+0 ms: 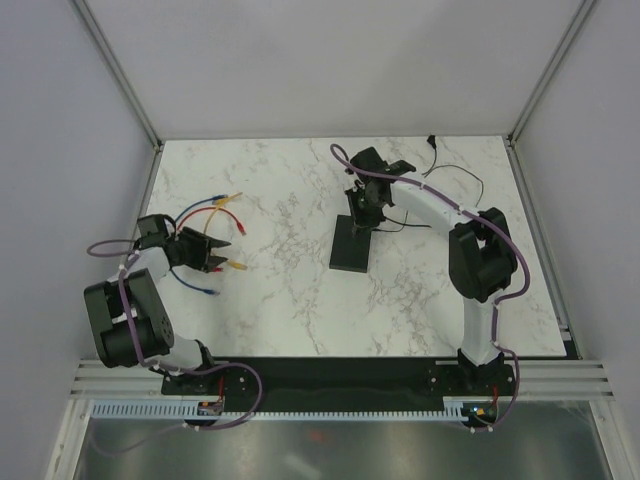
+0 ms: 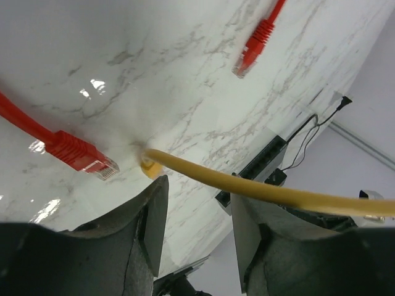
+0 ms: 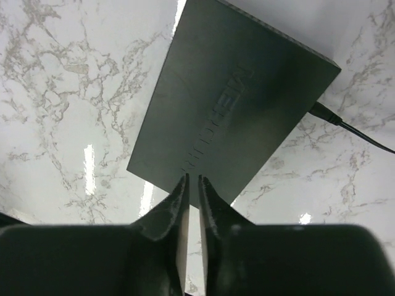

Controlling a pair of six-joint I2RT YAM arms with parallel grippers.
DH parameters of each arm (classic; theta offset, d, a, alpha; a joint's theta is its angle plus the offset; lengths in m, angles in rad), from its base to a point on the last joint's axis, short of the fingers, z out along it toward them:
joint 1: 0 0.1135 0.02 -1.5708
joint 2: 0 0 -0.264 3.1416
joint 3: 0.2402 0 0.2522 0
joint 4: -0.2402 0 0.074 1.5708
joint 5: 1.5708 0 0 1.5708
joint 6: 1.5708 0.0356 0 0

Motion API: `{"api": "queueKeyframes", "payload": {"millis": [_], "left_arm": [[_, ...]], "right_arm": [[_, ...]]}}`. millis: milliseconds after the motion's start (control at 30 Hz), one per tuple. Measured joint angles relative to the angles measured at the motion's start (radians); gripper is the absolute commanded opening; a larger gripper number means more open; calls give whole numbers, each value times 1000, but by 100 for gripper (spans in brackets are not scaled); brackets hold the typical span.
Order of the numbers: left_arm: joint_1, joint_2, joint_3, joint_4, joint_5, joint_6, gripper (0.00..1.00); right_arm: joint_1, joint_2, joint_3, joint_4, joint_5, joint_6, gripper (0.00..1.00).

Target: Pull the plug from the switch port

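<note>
Fingers [image 2: 151,228] apart, yellow cable [image 2: 278,194] across: L wrist only.

One line of lettering, raised or pressed in, ran along the top face of the black switch [image 3: 247,105], which lay right of the middle of the worktop [image 3: 62,123]. It probably read MERCURY, but the letters were black on black, faint and seen at a slant.
</note>
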Motion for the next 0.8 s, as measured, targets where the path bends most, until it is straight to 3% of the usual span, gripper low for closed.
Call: {"api": "queueKeyframes", "payload": {"millis": [167,267,400,567,800], "left_arm": [[-29,-70,59,-50,-16,74,49],[-88,-121,64,-74,-21,117,42],[-197,-173,72,-119,-21,185,38],[-301,-235,108,-153,3,258,43],[-350,-250,247,-168,66,310,45]], "right_arm": [[-41,-2,-18,-20,34,5,40],[-83,-3,-53,-30,40,9,44],[-134,-3,-79,-53,32,11,48],[-153,1,-79,-42,0,11,52],[-154,42,-79,29,-107,27,52]]}}
